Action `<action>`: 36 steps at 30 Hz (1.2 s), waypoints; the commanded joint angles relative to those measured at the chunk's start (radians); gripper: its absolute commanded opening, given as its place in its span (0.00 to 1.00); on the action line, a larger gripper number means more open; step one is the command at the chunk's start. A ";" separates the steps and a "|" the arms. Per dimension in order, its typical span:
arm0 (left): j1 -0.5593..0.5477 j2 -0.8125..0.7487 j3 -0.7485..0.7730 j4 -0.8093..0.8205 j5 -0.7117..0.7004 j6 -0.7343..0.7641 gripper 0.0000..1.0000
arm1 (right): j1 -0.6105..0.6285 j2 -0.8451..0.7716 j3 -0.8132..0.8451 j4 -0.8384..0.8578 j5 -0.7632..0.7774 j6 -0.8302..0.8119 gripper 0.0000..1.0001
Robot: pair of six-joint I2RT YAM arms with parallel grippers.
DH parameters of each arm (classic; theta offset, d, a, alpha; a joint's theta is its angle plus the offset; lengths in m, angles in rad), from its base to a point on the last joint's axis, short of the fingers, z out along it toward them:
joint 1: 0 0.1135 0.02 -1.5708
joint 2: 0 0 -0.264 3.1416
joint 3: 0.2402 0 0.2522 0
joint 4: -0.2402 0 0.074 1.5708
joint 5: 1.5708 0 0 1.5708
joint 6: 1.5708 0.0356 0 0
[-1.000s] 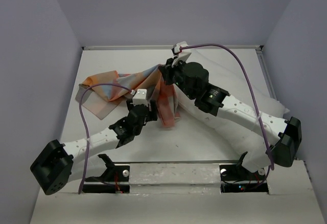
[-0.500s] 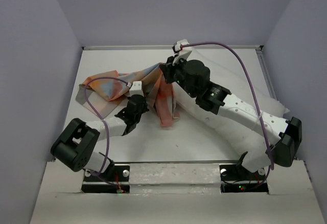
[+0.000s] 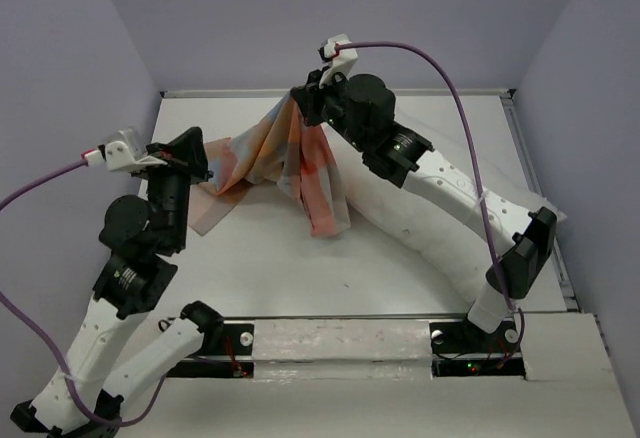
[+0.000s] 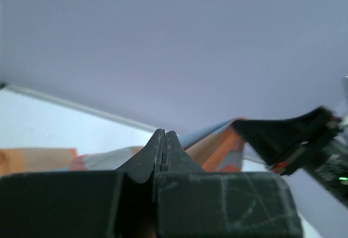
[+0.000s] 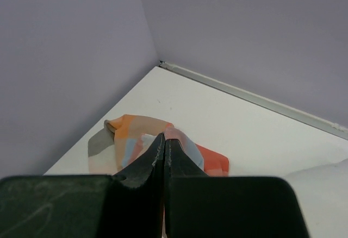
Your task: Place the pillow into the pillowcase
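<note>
Left fingers [image 4: 155, 156] empty, right fingers [image 5: 155, 156] pinch pillowcase [image 3: 310, 178] edge — pillow [image 3: 395, 223] alongside

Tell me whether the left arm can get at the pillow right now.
Probably not. The left pincer seems shut on nothing, clear of the pillowcase, which hangs raised from the right one, and the pillow lies far right under the right arm.
</note>
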 commanded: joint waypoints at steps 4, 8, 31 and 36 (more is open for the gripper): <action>-0.025 0.013 -0.343 0.020 0.354 -0.135 0.14 | -0.056 -0.076 0.086 -0.057 -0.035 0.005 0.00; -0.044 0.016 -0.554 0.266 0.379 -0.188 0.57 | -0.155 -0.109 0.063 -0.082 -0.110 0.052 0.00; 0.101 0.860 -0.405 1.095 0.480 -0.100 0.09 | -0.307 -0.089 0.008 -0.097 -0.305 0.068 0.00; 0.111 0.661 -0.472 1.052 0.448 -0.090 0.00 | -0.307 -0.066 0.000 -0.097 -0.305 0.076 0.00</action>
